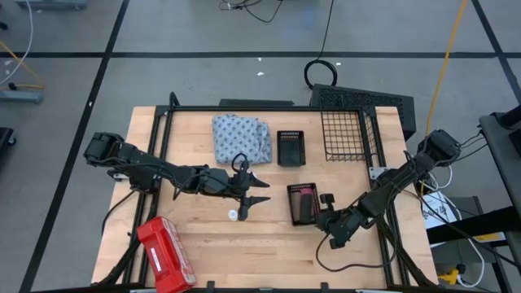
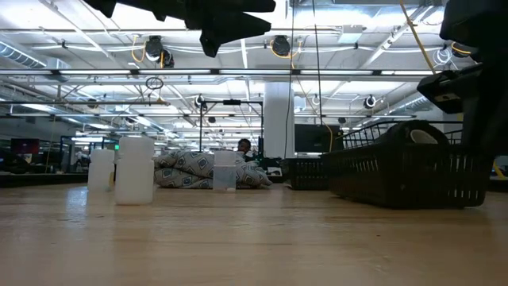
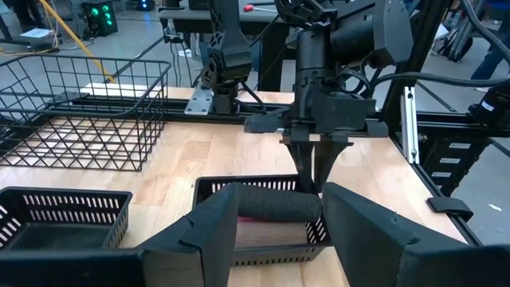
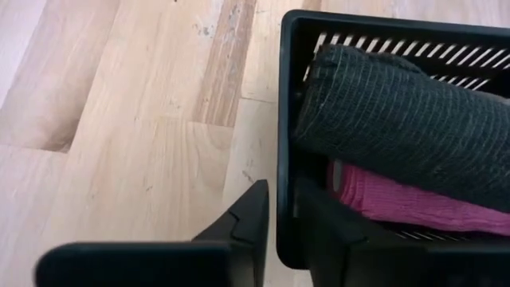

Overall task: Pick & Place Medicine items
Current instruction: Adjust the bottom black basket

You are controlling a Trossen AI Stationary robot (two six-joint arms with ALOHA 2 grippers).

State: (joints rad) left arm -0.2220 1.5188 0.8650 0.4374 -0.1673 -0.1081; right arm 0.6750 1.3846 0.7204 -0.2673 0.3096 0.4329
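A black tube (image 4: 398, 119) and a pink tube (image 4: 414, 203) lie side by side in a small black basket (image 1: 303, 203) at mid-table. My right gripper (image 4: 283, 191) comes from the right and is about to close on that basket's wall. My left gripper (image 1: 262, 189) hangs open above the table, left of the basket, with nothing between its fingers. Three small white bottles (image 2: 135, 171) stand upright on the wood. One white bottle (image 1: 233, 215) shows near the left gripper in the high view. My right gripper straddles the basket's near wall (image 4: 284, 159), one finger (image 4: 247, 223) outside the basket and the other finger (image 4: 335, 235) inside it. The fingers slant down from the table's right side. The basket rests flat on the table.
A second small black basket (image 1: 291, 148) and a wire basket (image 1: 346, 134) stand toward the far edge. A blue-white patterned cloth (image 1: 242, 137) lies far left of them. A red case (image 1: 165, 252) sits at the near left corner. Bare wood lies along the near edge.
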